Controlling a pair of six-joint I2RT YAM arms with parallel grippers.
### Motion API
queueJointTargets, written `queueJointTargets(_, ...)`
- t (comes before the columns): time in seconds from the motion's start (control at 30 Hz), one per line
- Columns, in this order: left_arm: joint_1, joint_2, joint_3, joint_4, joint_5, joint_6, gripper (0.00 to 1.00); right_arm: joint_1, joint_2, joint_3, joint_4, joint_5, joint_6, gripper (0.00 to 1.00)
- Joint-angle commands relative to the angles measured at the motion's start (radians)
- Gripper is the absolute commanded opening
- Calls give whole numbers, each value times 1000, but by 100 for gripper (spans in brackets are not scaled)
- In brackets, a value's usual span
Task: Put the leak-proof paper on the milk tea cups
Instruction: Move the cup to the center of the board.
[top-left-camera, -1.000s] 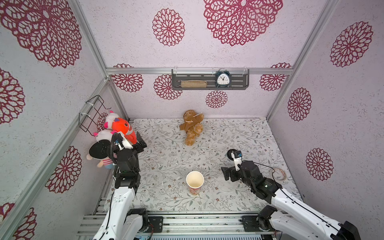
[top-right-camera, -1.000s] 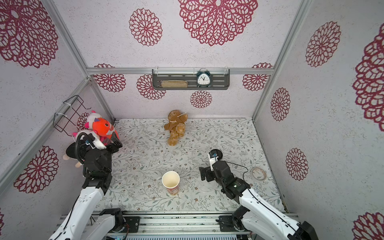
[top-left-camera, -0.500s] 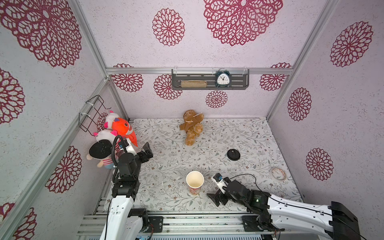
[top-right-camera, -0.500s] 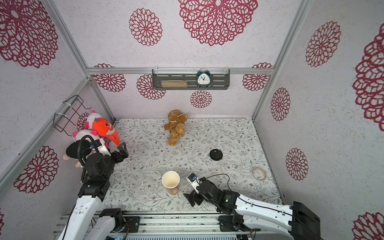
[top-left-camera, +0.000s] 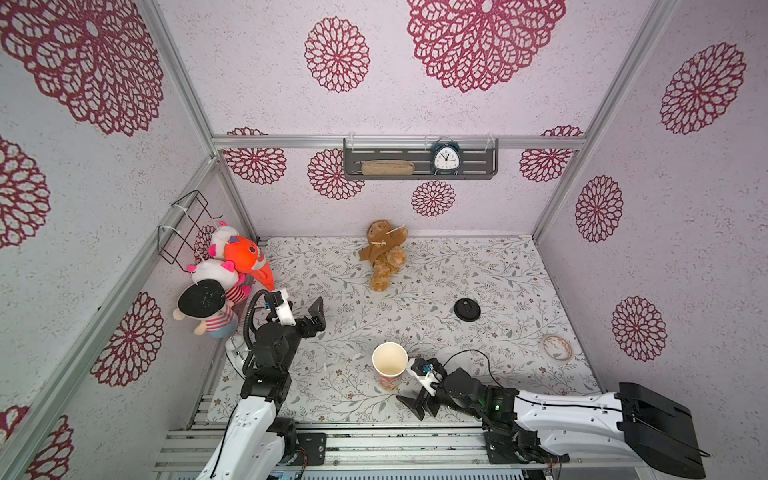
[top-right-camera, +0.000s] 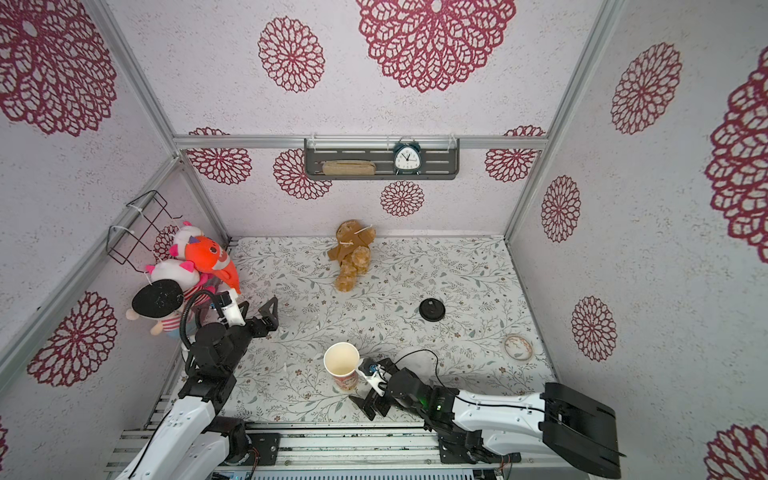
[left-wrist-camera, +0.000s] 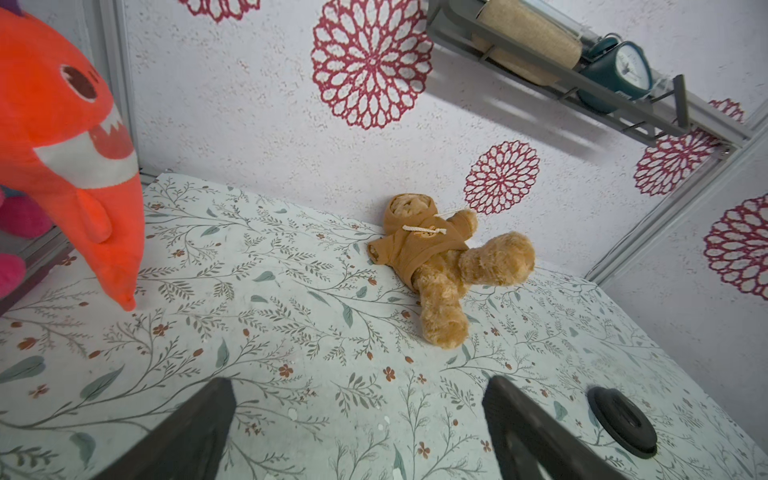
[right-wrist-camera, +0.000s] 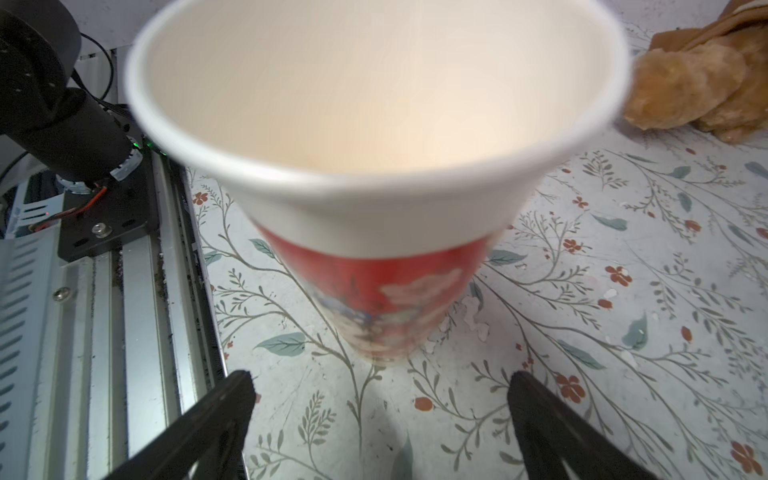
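The milk tea cup stands upright near the table's front edge, cream-white inside with a red print low on its wall. It fills the right wrist view. My right gripper sits low, just in front and to the right of the cup's base, open and holding nothing. The leak-proof paper, a thin round translucent disc, lies flat at the far right. My left gripper hovers at the left side, open and empty.
A black round lid lies right of centre. A brown teddy bear lies at the back. Plush toys hang on the left wall. A metal rail runs along the front edge.
My right arm has swung from above the black lid back to the front edge beside the cup. My left gripper has moved a little toward the table's middle.
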Motion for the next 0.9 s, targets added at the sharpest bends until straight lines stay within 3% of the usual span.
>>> queueJointTargets(0.0, -21, -21, -31, 83, 15, 28, 97, 11, 51, 46, 162, 7, -27, 99)
queueJointTargets(0.5, -90, -40, -91, 89, -3, 40, 97, 12, 262, 115, 397, 63, -10, 99)
queueJointTargets(0.87, -102, -39, -106, 84, -3, 46, 97, 12, 326, 125, 484, 168, 0, 98)
